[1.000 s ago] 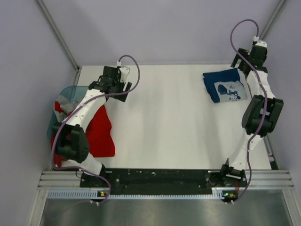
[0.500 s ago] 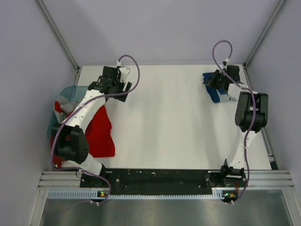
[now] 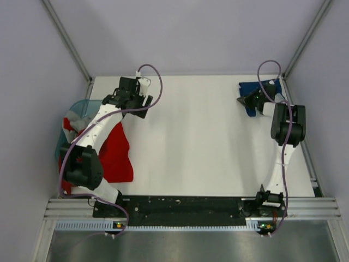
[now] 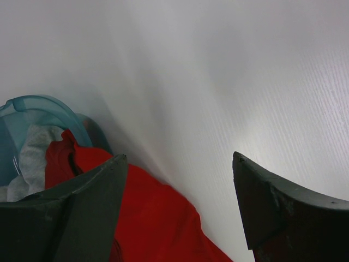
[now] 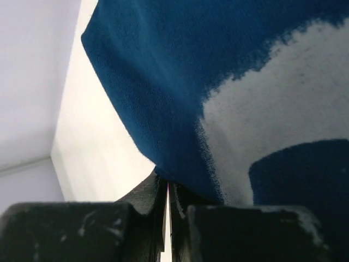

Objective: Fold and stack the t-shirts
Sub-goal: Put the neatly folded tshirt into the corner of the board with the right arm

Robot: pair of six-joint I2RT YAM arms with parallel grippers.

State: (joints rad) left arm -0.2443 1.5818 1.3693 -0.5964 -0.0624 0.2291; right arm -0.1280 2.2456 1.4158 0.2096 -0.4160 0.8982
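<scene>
Three t-shirts show around the white table (image 3: 191,142): the red t-shirt (image 3: 117,155), the largest, sprawls at the 8 o'clock edge below the teal basket (image 3: 82,105) at 9 o'clock. The navy t-shirt (image 5: 180,82) with its white print lies at 1 o'clock, and a scrap of the grey-white t-shirt (image 4: 30,158) is bunched inside the basket beside red cloth. The left gripper (image 4: 179,158) hangs at 11 o'clock with its fingers wide apart, while the right gripper (image 5: 168,183) has its fingers pressed together on the navy t-shirt's edge.
</scene>
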